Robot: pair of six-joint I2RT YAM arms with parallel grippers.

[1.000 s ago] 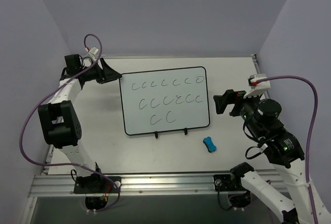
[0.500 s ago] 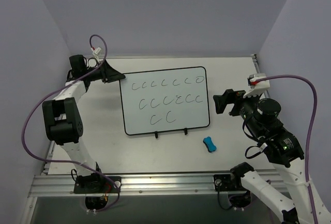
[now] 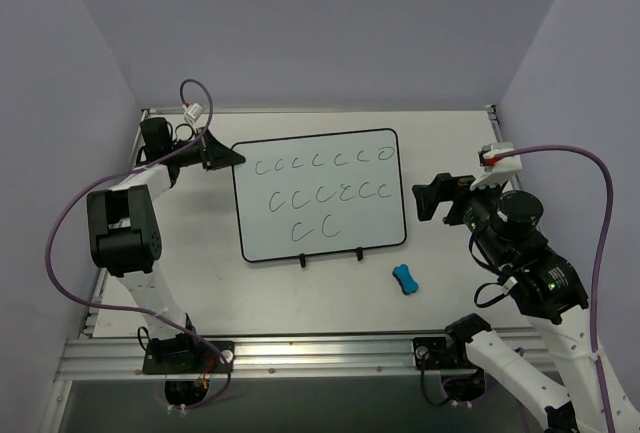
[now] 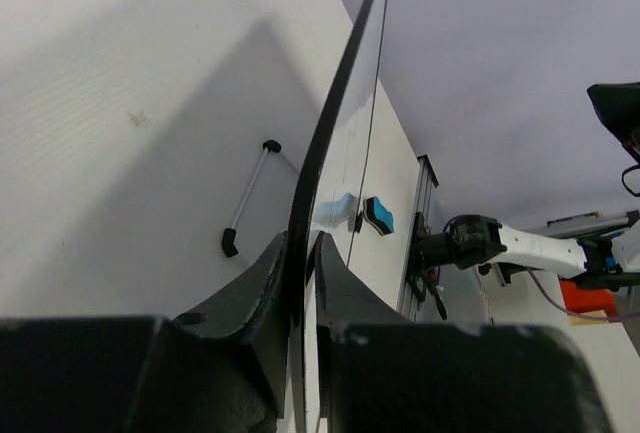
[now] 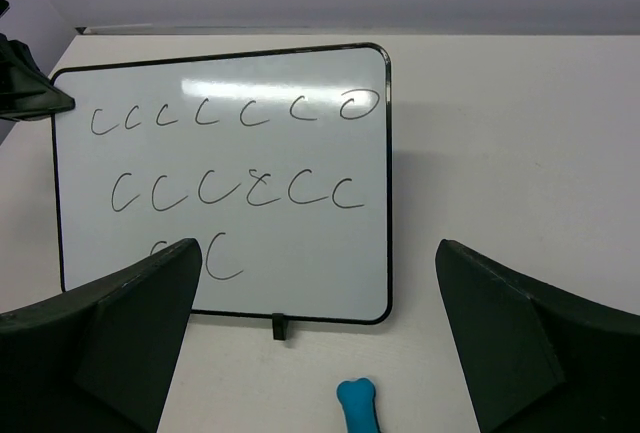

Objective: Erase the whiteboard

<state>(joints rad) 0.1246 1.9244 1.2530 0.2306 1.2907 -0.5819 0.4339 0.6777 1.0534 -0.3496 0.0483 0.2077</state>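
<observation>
Top external: large white rectangular whiteboard (image 3: 320, 193) w/ thin black frame, propped up on white table (image 3: 450, 133), roughly mid-table. Three rows of black handwritten "c" marks across it, two small black feet (image 3: 302, 260) on near long edge. At board's far-left corner, left gripper (image 3: 232, 157), clenched on the frame. Off to the right, clear of board, right gripper (image 3: 425, 200), spread wide, nothing in it. Nr front-right corner, apart from board: small blue bone-shaped eraser (image 3: 404, 278).

Left wrist: close-up, edge-on. Black frame of whiteboard (image 4: 335, 143) pinched betw. both dark fingers (image 4: 262, 283). Beyond, on table: one of the feet (image 4: 245, 203) and eraser (image 4: 378, 215).

Right wrist: whiteboard (image 5: 300, 148) face-on, marks legible, unwiped. Own fingers (image 5: 130, 323) far apart at L and R of pic, empty-handed. Eraser (image 5: 357, 403) at bottom edge, just this side of the feet.
</observation>
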